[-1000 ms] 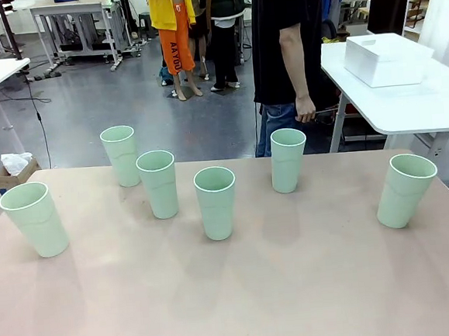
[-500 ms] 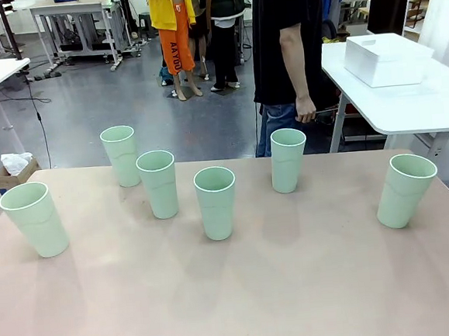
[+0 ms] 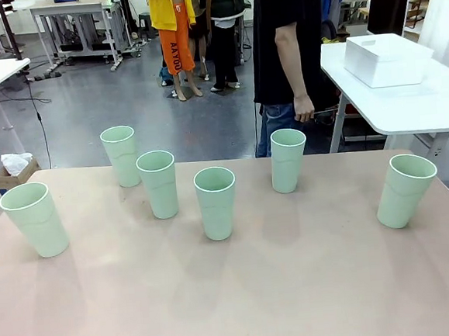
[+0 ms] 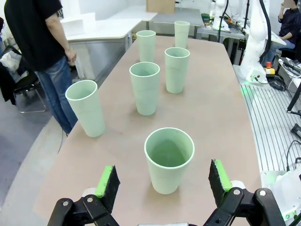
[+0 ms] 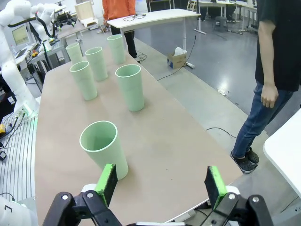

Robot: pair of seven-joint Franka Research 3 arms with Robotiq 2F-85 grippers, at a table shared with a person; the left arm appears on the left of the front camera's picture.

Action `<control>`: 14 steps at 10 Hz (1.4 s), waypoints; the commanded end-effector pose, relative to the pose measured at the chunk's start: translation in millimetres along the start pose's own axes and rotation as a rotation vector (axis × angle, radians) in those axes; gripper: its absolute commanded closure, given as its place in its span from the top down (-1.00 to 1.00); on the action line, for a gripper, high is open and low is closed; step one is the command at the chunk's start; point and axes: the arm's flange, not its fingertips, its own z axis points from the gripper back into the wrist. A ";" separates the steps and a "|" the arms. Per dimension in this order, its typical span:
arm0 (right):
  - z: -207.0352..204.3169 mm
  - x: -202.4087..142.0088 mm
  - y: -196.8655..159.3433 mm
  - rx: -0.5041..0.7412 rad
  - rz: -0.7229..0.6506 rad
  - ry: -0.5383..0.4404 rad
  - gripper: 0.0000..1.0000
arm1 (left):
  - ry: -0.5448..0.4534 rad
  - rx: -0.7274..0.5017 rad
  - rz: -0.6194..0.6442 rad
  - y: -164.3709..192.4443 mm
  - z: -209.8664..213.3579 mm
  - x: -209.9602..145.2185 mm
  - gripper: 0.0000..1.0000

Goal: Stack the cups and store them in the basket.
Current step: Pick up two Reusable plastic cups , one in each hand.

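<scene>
Several pale mint-green cups stand upright and apart on the tan table [image 3: 235, 307]: one far left [image 3: 34, 219], two at back left [image 3: 120, 156] [image 3: 158, 184], one in the middle [image 3: 216, 203], one behind it to the right [image 3: 288, 160] and one far right [image 3: 404, 189]. The white basket [image 3: 387, 59] sits on a white side table beyond the right corner. My left gripper [image 4: 162, 168] is open, with the nearest cup [image 4: 169, 160] just ahead between its green pads. My right gripper [image 5: 161, 180] is open too, and its nearest cup [image 5: 103, 148] stands ahead to its left.
A person in a black shirt and jeans [image 3: 289, 54] stands at the far edge, beside the white side table [image 3: 406, 107]. A cardboard box with paper [image 3: 11, 171] lies on the floor off the left corner. The front half of the table is bare.
</scene>
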 end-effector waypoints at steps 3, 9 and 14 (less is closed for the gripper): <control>1.0 1.7 0.3 -0.002 0.003 -0.001 1.00 | 0.000 0.002 -0.007 -1.1 0.7 2.9 1.00; 1.0 1.7 0.3 -0.002 0.003 -0.001 1.00 | 0.000 0.002 -0.007 -1.1 0.7 2.9 1.00; 1.0 1.7 0.3 -0.002 0.003 -0.001 1.00 | 0.000 0.002 -0.007 -1.1 0.7 2.9 1.00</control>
